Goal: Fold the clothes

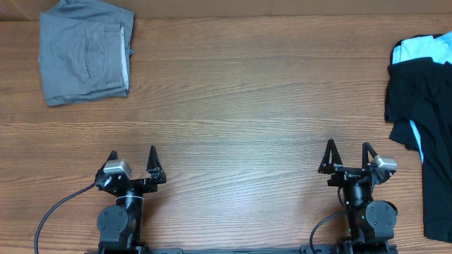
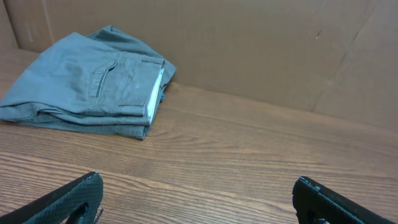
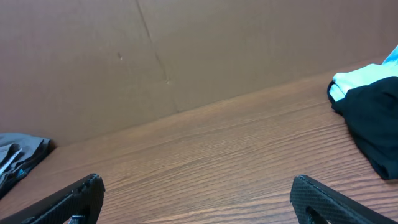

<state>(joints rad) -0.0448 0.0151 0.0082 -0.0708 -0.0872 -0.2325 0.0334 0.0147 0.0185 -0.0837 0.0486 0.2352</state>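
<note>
A pair of grey trousers lies folded at the far left corner of the table; it also shows in the left wrist view. A heap of black clothing with a light blue garment lies unfolded along the right edge, and shows in the right wrist view. My left gripper is open and empty near the front edge at the left. My right gripper is open and empty near the front edge at the right. It is close to the black clothes.
The wooden table spans the view. A brown cardboard wall stands along the table's far edge.
</note>
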